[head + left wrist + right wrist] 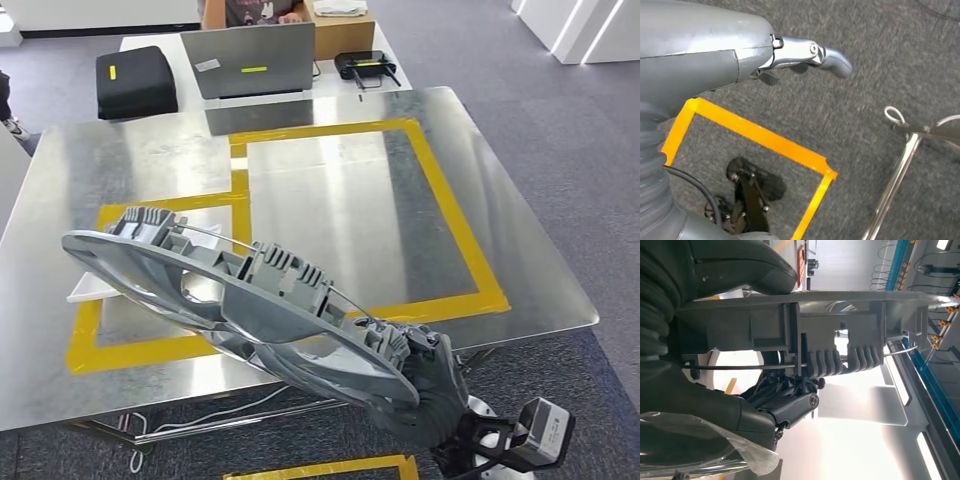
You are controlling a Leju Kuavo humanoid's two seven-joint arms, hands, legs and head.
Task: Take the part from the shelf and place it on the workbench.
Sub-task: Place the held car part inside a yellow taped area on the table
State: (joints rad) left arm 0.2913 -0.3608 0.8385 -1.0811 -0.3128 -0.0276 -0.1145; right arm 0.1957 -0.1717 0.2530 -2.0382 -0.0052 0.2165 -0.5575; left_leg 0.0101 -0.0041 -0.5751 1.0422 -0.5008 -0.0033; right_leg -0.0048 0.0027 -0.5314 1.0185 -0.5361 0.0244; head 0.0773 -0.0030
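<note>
Right hand [430,385]: low at the near right of the head view, its grey ribbed cover under the near end of the part; its fingers [794,410] and thumb [749,262] close around the part, gripping it.
Part [249,295]: long grey moulded piece with ribbed blocks and a thin wire along it, held by the right hand. It slants from the near right up toward the far left, above the near edge of the workbench, its far end over the left taped rectangle. Whether it touches the bench top cannot be told.
Workbench [355,205]: broad, shiny metal top with rounded corners, beyond the part.
Yellow tape [453,215]: two rectangles outlined on the bench, a larger one at the far right and a smaller one at the near left, sharing part of a side.
Laptop [249,60]: grey, open, on a white table at the far side, with a person seated behind it.
Black bag [136,82]: on the same table, left of the laptop.
Left hand [810,52]: hanging over grey carpet, fingers held out straight and holding nothing.
Floor tape [764,137]: orange outline on the carpet below the left hand.
</note>
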